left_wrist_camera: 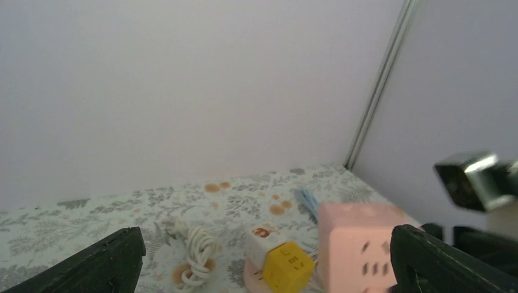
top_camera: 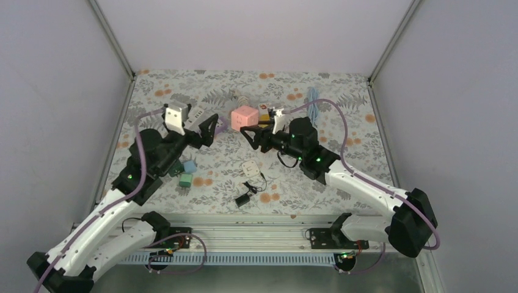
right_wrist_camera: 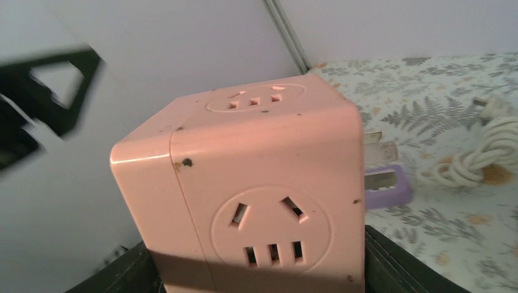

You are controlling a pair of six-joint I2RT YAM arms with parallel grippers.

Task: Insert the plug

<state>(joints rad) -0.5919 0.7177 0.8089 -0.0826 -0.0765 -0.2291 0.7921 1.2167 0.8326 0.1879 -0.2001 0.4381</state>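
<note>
The right end effector point(top_camera: 253, 130) holds the pink socket cube point(top_camera: 244, 116) by its two sides at the middle of the bench point(top_camera: 342, 177), toward the far side. The left end effector point(top_camera: 211, 129) stands wide open with nothing in it, just left of the cube. The purple power socket sits just beside the cube's far left edge, and the white-and-yellow cube point(left_wrist_camera: 278, 253) to the right carries a small red sign, too small to read.
</note>
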